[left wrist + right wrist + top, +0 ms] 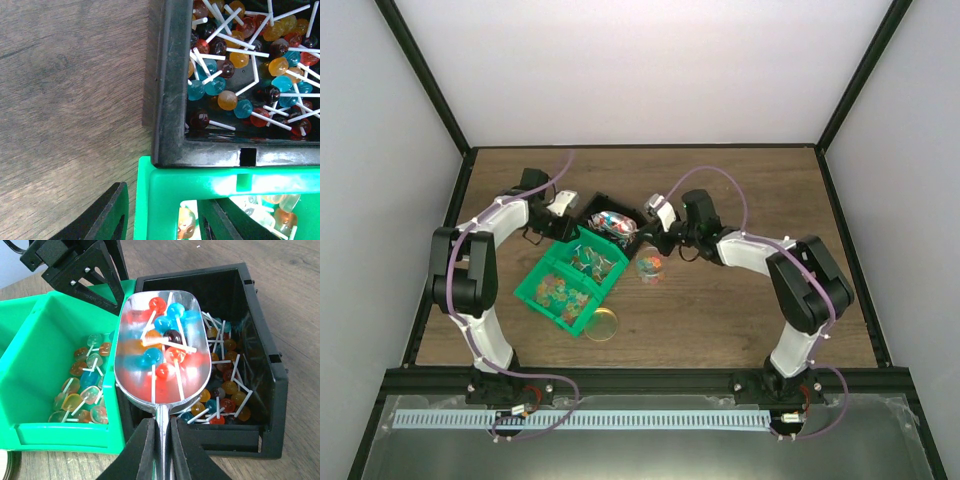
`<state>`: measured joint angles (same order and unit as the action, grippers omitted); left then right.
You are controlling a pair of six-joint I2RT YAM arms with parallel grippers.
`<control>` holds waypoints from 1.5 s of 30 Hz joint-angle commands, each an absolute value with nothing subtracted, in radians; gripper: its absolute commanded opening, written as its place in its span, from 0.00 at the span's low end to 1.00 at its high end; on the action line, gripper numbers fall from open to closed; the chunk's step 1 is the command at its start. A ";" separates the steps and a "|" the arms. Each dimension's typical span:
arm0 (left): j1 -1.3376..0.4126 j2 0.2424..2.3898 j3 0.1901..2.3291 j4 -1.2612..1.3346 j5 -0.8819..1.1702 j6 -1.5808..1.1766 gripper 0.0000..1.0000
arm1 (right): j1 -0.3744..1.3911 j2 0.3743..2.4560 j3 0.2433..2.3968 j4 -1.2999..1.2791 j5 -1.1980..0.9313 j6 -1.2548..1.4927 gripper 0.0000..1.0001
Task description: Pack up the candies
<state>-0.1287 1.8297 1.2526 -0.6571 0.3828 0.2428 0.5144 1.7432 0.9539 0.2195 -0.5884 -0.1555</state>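
Note:
The candies are small lollipops on white sticks in mixed colours. Many lie in the black bin [250,365], also in the left wrist view [240,65]. My right gripper [161,450] is shut on the handle of the silver scoop [160,350]. The scoop is full of candies [165,340] and hangs over the black bin's middle, next to the green bin [60,435]. Paler wrapped candies [85,385] lie in the green bin. My left gripper [165,225] is open and straddles the green bin's corner wall [160,190], one finger outside and one inside.
A small glass jar [650,267] with a few candies stands right of the green bin [565,285]. The round gold lid [604,323] lies in front of that bin. The black bin [610,228] touches the green bin's far end.

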 commanded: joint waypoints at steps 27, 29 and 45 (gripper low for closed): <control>-0.123 1.845 1.308 -0.639 0.416 0.239 0.48 | 0.288 1.200 0.855 -0.462 -0.706 -0.664 0.01; -0.123 1.843 1.311 -0.642 0.419 0.241 0.50 | 0.283 1.182 0.847 -0.509 -0.694 -0.685 0.01; -0.123 1.826 1.314 -0.644 0.434 0.244 0.65 | 0.282 1.229 0.939 -0.703 -0.567 -0.726 0.01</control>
<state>-0.1246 1.8301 1.2884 -0.6682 0.4061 0.2424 0.2920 1.2217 0.8581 -0.6510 -0.6010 -0.6994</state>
